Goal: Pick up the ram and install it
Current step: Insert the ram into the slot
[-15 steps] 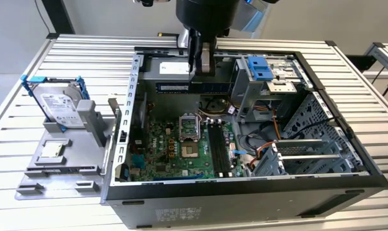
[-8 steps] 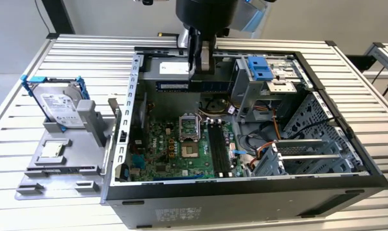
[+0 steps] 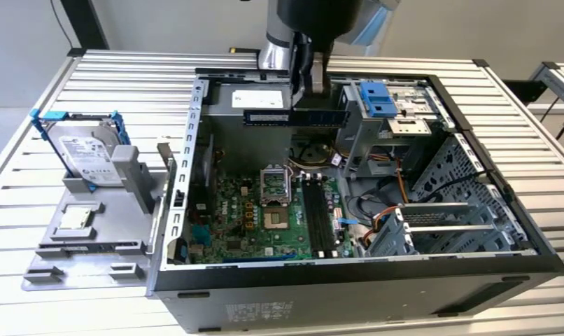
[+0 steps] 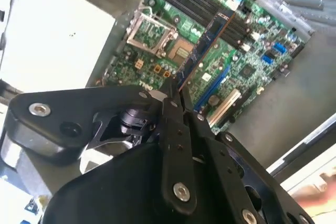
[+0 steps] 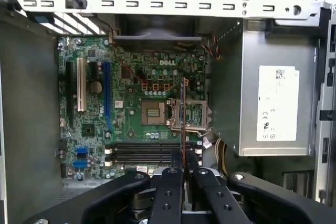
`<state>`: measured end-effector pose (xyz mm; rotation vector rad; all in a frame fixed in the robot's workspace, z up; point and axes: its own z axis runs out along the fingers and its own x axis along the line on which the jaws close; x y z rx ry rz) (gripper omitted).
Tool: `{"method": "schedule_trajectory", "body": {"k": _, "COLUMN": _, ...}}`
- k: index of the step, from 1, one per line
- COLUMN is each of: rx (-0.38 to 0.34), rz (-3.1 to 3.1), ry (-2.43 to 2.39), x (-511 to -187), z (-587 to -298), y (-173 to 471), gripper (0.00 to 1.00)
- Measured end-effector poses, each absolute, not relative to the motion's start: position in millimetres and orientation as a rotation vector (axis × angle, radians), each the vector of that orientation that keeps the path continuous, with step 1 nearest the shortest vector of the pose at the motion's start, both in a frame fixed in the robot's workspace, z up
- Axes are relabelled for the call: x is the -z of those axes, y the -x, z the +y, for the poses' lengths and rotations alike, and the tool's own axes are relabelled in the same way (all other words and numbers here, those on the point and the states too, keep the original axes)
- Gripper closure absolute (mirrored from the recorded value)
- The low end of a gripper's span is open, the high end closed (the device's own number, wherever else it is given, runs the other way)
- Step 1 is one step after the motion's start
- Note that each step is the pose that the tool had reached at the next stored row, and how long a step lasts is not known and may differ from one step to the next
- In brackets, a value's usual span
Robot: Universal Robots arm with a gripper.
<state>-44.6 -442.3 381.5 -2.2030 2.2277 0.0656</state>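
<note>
My end effector [image 5: 184, 171] pinches the ram [image 5: 184, 111] edge-on, high above the motherboard [image 5: 131, 87]. The carry step is in hand. The ram lies crosswise to the black slots [image 5: 144, 153], so seating calls for turning and lowering.

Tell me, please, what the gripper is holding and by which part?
The ram, pinched by its upper long edge between the fingers of the gripper, above the motherboard.

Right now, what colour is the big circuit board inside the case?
Green; the circuit board shows best in the first wrist view.
</note>
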Motion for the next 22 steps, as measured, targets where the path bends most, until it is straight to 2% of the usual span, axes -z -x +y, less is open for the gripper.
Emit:
{"method": "schedule_trajectory", "body": {"k": 9, "rx": -0.067, "rz": 2.228, "ry": 2.203, "x": -380.5, "z": -442.2, "y": 5.5, "gripper": 1.00}}
{"method": "schedule_trajectory", "body": {"k": 22, "rx": -0.070, "rz": 2.231, "ry": 2.204, "x": -380.5, "z": -442.2, "y": 4.6, "gripper": 1.00}}
